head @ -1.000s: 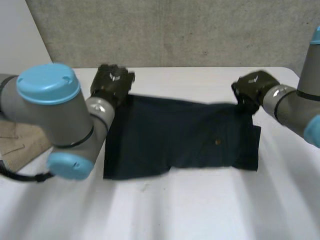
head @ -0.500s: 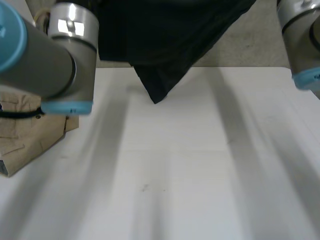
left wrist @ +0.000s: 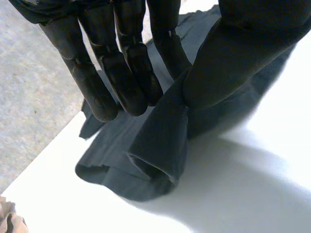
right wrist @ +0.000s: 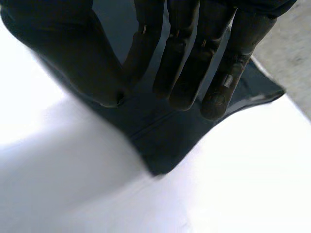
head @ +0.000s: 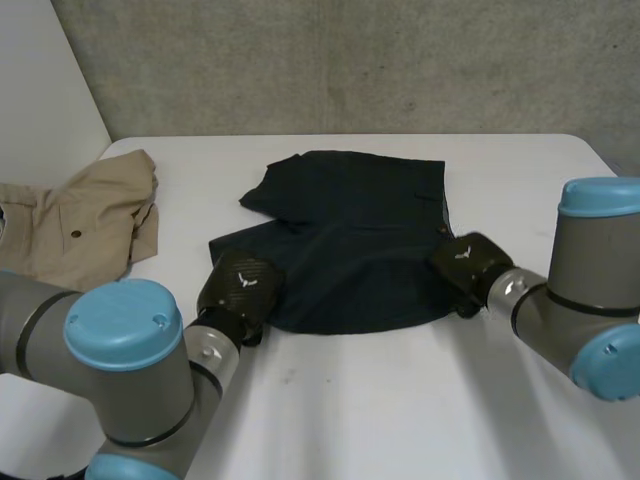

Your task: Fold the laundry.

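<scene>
A dark navy garment [head: 350,240], a pair of shorts by the look of it, lies on the white table [head: 400,410] with its far left part bunched. My left hand [head: 240,285] is at the garment's near left corner. In the left wrist view its thumb and fingers [left wrist: 121,73] pinch a fold of the dark cloth [left wrist: 150,155]. My right hand [head: 468,268] is at the near right corner. In the right wrist view its thumb meets its fingers [right wrist: 194,58] on the cloth's [right wrist: 165,141] edge.
A tan garment [head: 80,225] lies crumpled at the table's far left. A grey wall rises behind the table's far edge. Bare table stretches in front of both hands.
A second ago the garment lay spread flat with both hands at its far edge. They lifted it high, and now it lies down again with both hands at its near edge.
</scene>
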Robot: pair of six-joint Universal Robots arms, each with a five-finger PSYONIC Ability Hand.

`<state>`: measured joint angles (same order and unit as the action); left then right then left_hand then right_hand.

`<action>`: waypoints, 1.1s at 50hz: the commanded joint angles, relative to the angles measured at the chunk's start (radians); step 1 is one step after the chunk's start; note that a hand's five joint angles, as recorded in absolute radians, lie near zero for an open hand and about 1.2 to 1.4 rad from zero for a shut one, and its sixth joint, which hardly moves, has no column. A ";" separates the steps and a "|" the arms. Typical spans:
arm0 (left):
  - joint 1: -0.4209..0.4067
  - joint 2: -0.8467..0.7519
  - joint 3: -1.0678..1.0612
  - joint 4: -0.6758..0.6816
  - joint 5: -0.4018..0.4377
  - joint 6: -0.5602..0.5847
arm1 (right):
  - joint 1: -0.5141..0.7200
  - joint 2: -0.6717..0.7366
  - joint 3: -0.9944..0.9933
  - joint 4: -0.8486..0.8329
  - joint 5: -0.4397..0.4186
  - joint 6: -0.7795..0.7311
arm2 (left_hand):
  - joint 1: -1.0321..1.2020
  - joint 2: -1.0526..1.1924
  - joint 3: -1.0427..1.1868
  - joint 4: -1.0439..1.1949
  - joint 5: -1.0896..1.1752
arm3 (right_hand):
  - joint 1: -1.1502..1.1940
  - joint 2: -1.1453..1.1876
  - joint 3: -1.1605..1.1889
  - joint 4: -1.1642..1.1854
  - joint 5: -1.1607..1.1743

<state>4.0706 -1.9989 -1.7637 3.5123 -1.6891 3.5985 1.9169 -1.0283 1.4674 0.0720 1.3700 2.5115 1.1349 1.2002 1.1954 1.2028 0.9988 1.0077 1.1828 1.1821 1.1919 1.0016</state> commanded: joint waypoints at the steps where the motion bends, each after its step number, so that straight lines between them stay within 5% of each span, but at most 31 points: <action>1: -0.009 0.144 -0.043 -0.202 -0.001 -0.003 | -0.006 -0.140 0.094 0.149 -0.023 -0.040 | 0.261 0.196 0.201 0.193 0.223 | 0.389 0.213 0.214 0.204 0.220; 7: -0.024 0.247 -0.072 -0.311 -0.001 -0.014 | -0.087 -0.248 0.163 0.227 -0.077 -0.112 | 0.253 0.188 0.192 0.185 0.215 | 0.389 0.213 0.214 0.204 0.220; 12: -0.019 0.258 -0.051 -0.288 -0.001 -0.014 | -0.133 -0.308 0.264 0.021 -0.124 -0.012 | 0.250 0.185 0.189 0.182 0.212 | -0.545 -0.720 -0.720 -0.729 -0.714; 14: -0.019 0.258 -0.037 -0.280 -0.001 -0.014 | -0.134 -0.308 0.287 -0.047 -0.118 0.032 | 0.250 0.185 0.189 0.182 0.212 | -0.644 -0.819 -0.818 -0.828 -0.812; 22: -0.027 0.250 0.033 -0.263 -0.004 -0.018 | -0.133 -0.253 0.332 -0.189 -0.129 0.201 | 0.241 0.176 0.181 0.173 0.203 | -0.606 -0.781 -0.780 -0.790 -0.774; 33: -0.024 0.219 0.101 -0.247 -0.009 -0.020 | -0.124 -0.064 0.235 -0.222 -0.129 0.207 | 0.235 0.170 0.175 0.167 0.197 | -0.518 -0.693 -0.692 -0.702 -0.686; 55: -0.007 0.106 0.299 -0.245 -0.015 -0.075 | -0.092 0.062 0.097 -0.261 -0.075 0.265 | 0.244 0.179 0.184 0.176 0.206 | -0.339 -0.514 -0.513 -0.523 -0.507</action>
<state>4.0573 -1.8837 -1.4875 3.2653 -1.7032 3.5231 1.8092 -0.9943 1.6030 -0.1866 1.2672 2.7778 1.1349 1.2001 1.1953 1.2022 0.9988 0.4548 0.5493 0.5463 0.5434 0.3496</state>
